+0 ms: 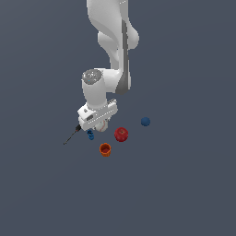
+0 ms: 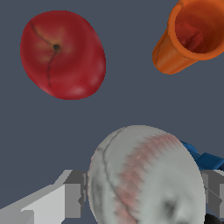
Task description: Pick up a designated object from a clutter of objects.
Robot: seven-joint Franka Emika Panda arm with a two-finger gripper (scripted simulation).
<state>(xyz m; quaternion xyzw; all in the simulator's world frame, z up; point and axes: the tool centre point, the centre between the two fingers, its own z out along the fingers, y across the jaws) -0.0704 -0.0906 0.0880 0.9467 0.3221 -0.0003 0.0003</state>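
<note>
The designated object, a white baseball (image 2: 144,179) with red stitching, sits between my gripper's (image 2: 143,197) two fingers, and the grey pads touch it on both sides. In the exterior view the gripper (image 1: 98,125) is low over the clutter, and the baseball (image 1: 103,125) peeks out white below the hand. Around it lie the red apple (image 1: 121,134) (image 2: 61,54), the orange cup (image 1: 105,149) (image 2: 192,35), a tiny blue piece (image 1: 91,135) (image 2: 205,158), the screwdriver (image 1: 71,136) and the dark blue ball (image 1: 145,121).
The arm's white links (image 1: 113,41) rise above the clutter. The apple and the cup lie a short way from the gripper. The screwdriver points toward the exterior view's left. The floor (image 1: 184,184) is plain dark grey.
</note>
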